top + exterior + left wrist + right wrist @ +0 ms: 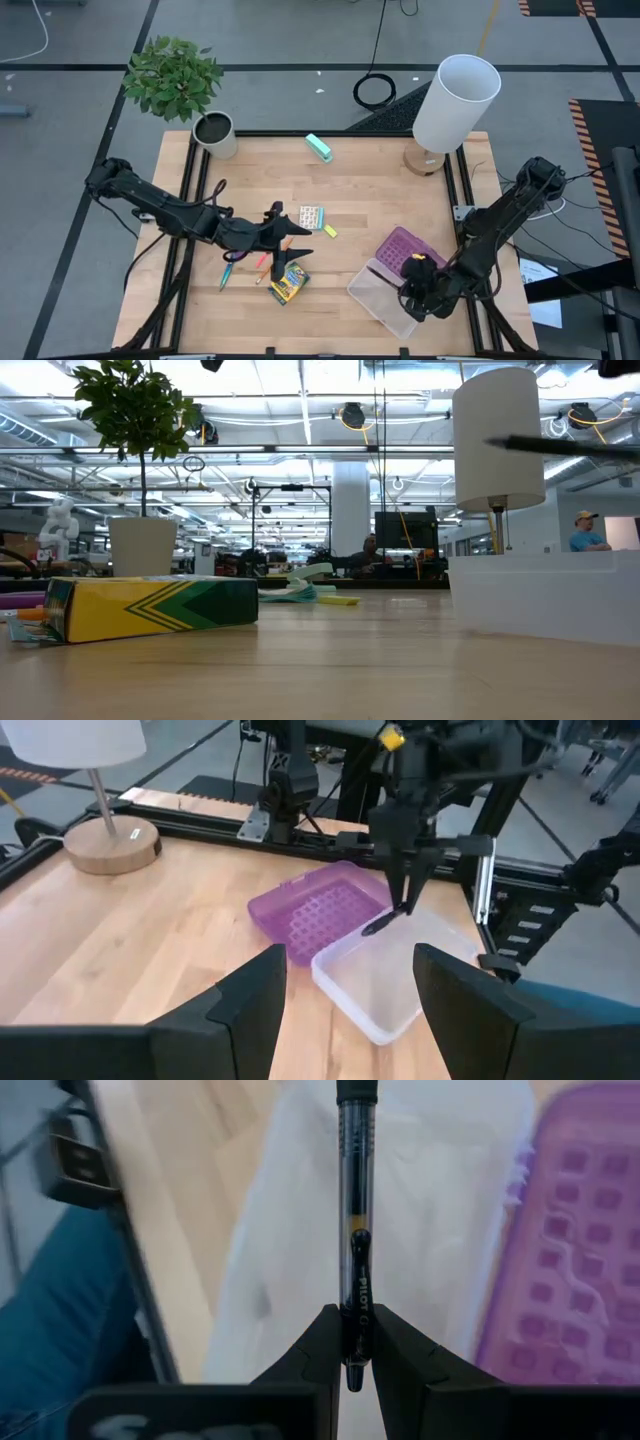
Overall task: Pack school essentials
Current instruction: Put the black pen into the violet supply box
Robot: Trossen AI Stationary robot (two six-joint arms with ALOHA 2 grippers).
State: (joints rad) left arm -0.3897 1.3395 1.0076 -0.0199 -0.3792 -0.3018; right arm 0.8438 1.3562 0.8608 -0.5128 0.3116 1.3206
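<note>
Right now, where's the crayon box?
In the high view the crayon box lies front-left of centre, just beneath the left gripper, beside the orange pencil.

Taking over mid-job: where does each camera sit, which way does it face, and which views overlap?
High view: overhead, straight down on the table; both arms, left gripper and right gripper show.
Low view: table-top height, level across the crayon box into the room; no gripper visible.
Left wrist view: past its own open fingers toward the clear case and purple lid; the right arm shows.
Right wrist view: down its fingers, shut on a pen, over the case.
Both wrist views share case and lid.
</note>
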